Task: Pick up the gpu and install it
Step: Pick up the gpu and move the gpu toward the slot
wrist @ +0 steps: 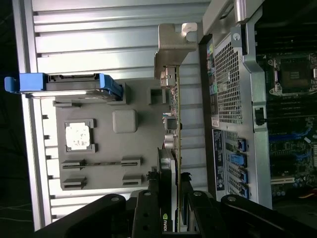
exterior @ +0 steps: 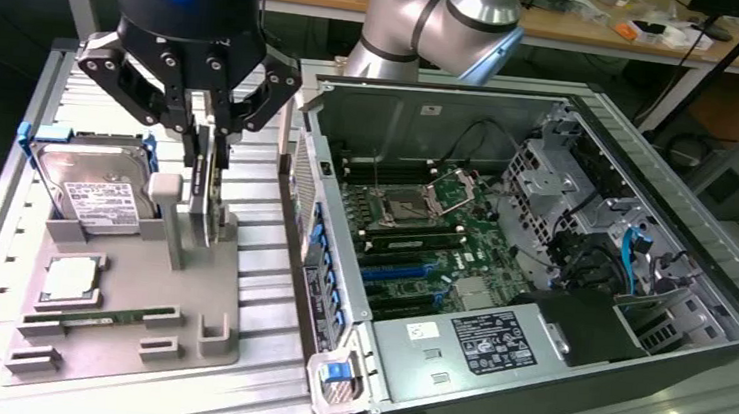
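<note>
Gripper [exterior: 208,168] is pinching the gpu [exterior: 216,216] by its top edge, fingers nearly together on both faces. Gpu is standing on edge in the gray tray [exterior: 135,282], beside the open case [exterior: 434,90].

Hard drive [exterior: 101,194], processor [exterior: 73,279], grey fixture [exterior: 193,304], open computer case [exterior: 308,177].

The bench [exterior: 265,268] is ribbed pale metal with a dull satin sheen. The tray [exterior: 188,302] is matt grey plastic. The gpu [wrist: 171,119] has a pale bare-metal bracket [wrist: 173,47]. The gripper [exterior: 209,163] is black and faintly glossy. The case [wrist: 230,84] wall is perforated sheet metal. The drive [exterior: 99,168] is silvery with a paper label and blue plastic rails.
</note>
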Controlling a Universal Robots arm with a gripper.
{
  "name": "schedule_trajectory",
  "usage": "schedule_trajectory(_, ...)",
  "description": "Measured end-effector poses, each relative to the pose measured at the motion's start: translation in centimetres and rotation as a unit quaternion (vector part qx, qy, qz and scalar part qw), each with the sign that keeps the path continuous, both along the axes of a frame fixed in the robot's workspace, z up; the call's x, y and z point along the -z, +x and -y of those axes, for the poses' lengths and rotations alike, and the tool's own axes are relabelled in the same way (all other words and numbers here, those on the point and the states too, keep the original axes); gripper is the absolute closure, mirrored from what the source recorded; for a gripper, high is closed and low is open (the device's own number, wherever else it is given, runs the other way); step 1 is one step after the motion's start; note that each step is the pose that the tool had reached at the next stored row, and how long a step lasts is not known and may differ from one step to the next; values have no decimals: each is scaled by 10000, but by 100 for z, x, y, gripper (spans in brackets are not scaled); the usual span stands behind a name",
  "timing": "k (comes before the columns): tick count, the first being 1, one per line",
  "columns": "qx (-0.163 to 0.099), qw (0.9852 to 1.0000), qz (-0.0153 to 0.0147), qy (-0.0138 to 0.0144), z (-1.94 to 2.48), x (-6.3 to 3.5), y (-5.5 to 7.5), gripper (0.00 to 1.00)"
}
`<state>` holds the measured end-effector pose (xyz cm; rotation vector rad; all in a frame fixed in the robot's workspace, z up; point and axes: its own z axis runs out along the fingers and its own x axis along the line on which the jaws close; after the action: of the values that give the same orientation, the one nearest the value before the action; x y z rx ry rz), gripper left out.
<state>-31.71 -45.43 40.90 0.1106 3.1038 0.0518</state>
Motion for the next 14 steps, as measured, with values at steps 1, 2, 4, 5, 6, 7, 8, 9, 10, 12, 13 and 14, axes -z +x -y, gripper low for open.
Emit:
schedule_trajectory(1,0,10000,0,0,0,-8,0,73)
schedule_trajectory(2,0,10000,0,0,0,-14,0,73)
schedule_trajectory(4,0,10000,0,1,0,-28,0,73)
schedule_trajectory(5,0,10000,0,0,0,-39,0,73)
schedule_trajectory(6,0,10000,0,1,0,-51,0,73)
schedule_trajectory(7,0,10000,0,0,0,-59,0,73)
schedule_trajectory(8,0,10000,0,1,0,-68,0,73)
schedule_trajectory(9,0,10000,0,0,0,-81,0,73)
schedule_trajectory(10,0,10000,0,0,0,-90,0,73)
schedule_trajectory(12,0,10000,0,1,0,-99,0,73)
schedule_trajectory(13,0,10000,0,1,0,-99,0,73)
schedule_trajectory(14,0,10000,0,1,0,-99,0,73)
